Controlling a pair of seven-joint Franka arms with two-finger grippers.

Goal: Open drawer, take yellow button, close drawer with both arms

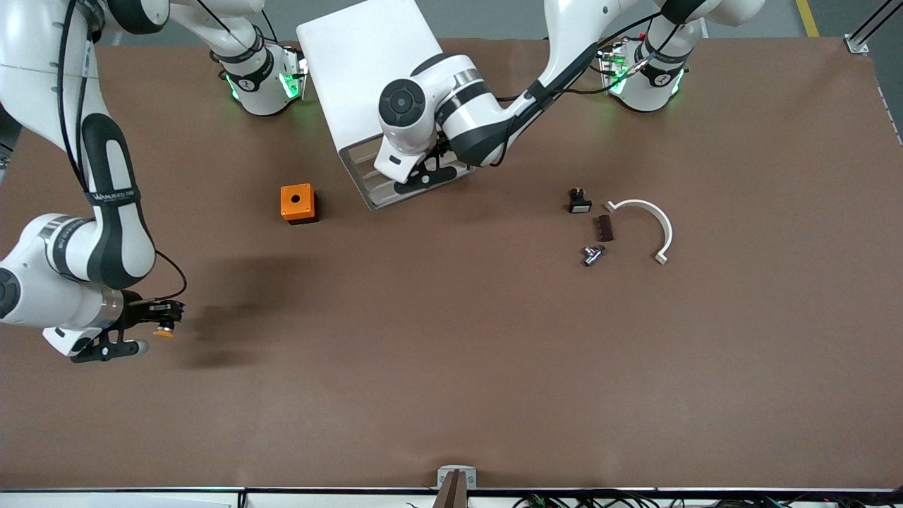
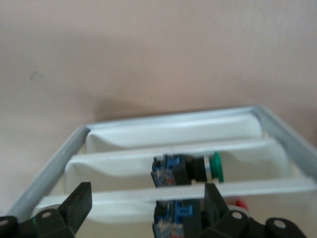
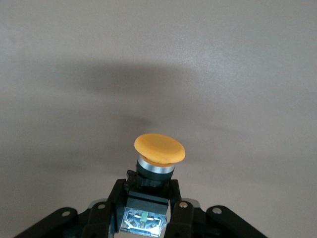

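Observation:
The white cabinet [image 1: 363, 77] stands between the arm bases, its drawer fronts [image 1: 381, 192] facing the front camera. My left gripper [image 1: 423, 175] is at those fronts. In the left wrist view it [image 2: 146, 201] is open, its fingers [image 2: 79, 202] both over the same white rail of a drawer; I cannot tell how far that drawer is out. A green-capped button [image 2: 215, 167] lies in a lower drawer. My right gripper [image 1: 168, 319] is above the table near the right arm's end, shut on the orange-capped button [image 3: 159, 148], which also shows in the front view [image 1: 164, 331].
An orange cube box with a hole [image 1: 298, 203] sits beside the cabinet. Toward the left arm's end lie a black part with a white face [image 1: 579, 202], a brown piece [image 1: 604, 227], a small metal piece [image 1: 592, 255] and a white curved strip [image 1: 652, 220].

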